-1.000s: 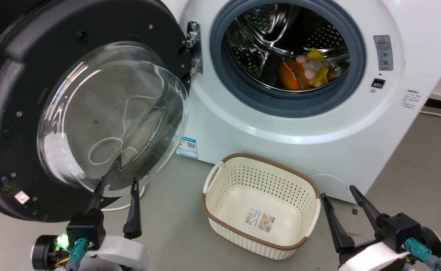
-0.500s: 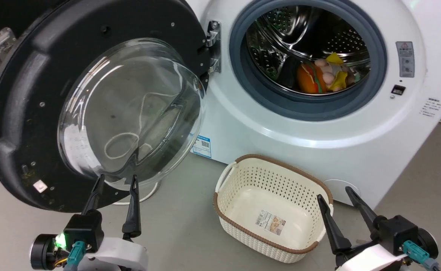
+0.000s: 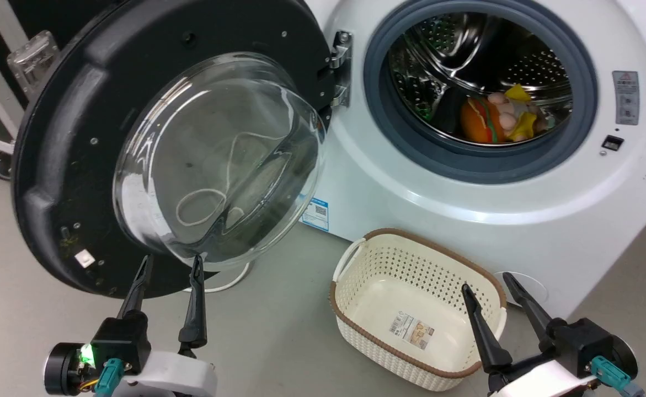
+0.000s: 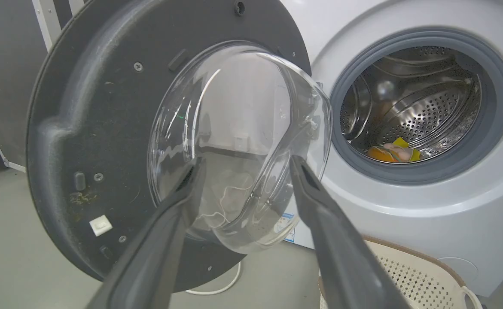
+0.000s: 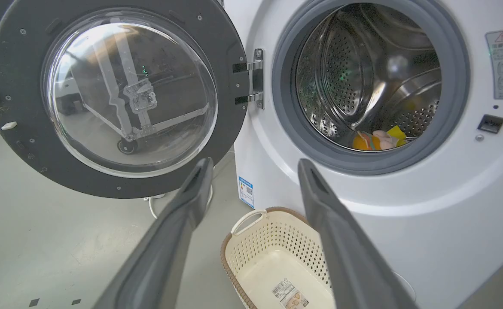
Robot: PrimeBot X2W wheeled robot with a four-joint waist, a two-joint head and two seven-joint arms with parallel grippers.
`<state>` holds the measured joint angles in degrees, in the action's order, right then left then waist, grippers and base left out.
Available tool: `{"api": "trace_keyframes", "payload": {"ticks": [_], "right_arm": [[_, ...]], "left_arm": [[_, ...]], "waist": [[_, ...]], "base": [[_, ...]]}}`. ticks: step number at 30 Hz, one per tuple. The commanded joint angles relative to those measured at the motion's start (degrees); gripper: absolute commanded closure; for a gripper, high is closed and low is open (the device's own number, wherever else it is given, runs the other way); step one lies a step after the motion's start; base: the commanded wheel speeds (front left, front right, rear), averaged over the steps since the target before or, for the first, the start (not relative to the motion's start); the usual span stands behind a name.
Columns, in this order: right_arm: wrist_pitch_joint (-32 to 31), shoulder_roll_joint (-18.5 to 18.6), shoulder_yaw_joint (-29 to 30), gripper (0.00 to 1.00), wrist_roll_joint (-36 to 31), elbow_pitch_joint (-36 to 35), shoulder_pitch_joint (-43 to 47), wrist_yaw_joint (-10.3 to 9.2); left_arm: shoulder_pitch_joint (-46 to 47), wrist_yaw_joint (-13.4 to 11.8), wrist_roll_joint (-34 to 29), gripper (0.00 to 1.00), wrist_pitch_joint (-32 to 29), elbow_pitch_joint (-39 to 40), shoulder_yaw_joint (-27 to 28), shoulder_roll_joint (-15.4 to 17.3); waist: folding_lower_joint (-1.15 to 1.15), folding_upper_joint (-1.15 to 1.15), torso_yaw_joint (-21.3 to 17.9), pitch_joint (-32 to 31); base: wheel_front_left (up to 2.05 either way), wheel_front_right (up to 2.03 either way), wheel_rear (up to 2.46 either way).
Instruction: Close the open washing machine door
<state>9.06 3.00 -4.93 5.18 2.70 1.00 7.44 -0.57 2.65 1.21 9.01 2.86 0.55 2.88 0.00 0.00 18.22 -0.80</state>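
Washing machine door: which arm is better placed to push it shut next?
Left, probably. The left gripper hangs right by the lower edge of the washing machine door, jaws open and pointing at it. The right gripper sits over the basket in front of the washing machine, away from the door.

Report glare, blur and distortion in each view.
Head view: sharp, even light; white streaks of glare on the washing machine door glass, glints in the drum. Left wrist view: left hand fingers loom soft and out of focus; the glass warps what lies behind. Right wrist view: right hand fingers blurred, the basket sharp.
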Motion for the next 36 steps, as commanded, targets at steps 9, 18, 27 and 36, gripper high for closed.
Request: {"api": "trace_keyframes", "payload": {"ticks": [9,18,27,36], "right_arm": [[1.44,-0.09,-0.53,0.00,1.24,0.02,0.97,0.03],[2.52,-0.10,-0.97,0.00,1.06,-0.35,0.11,0.03],[3.83,-0.11,-2.04,0.00,-0.27,0.48,-3.01,0.04],[4.90,-0.12,-2.87,0.00,-0.14,1.16,-4.95,0.04]], "left_arm": [[-0.57,1.32,1.89,1.00,1.48,-0.69,0.04,0.18],[4.14,2.49,8.64,1.00,2.56,2.19,7.26,1.74],[20.09,2.60,30.34,1.00,-5.93,-4.27,21.06,12.03],[31.82,-2.64,48.07,1.00,-23.34,-19.58,29.67,18.76]], "waist": [[0.00,0.00,2.34,0.38],[0.00,0.00,2.79,3.70],[0.00,0.00,0.66,8.85],[0.00,0.00,-1.10,11.29]], "base": [[0.00,0.00,0.00],[0.00,0.00,0.00],[0.00,0.00,0.00],[0.00,0.00,0.00]]}}
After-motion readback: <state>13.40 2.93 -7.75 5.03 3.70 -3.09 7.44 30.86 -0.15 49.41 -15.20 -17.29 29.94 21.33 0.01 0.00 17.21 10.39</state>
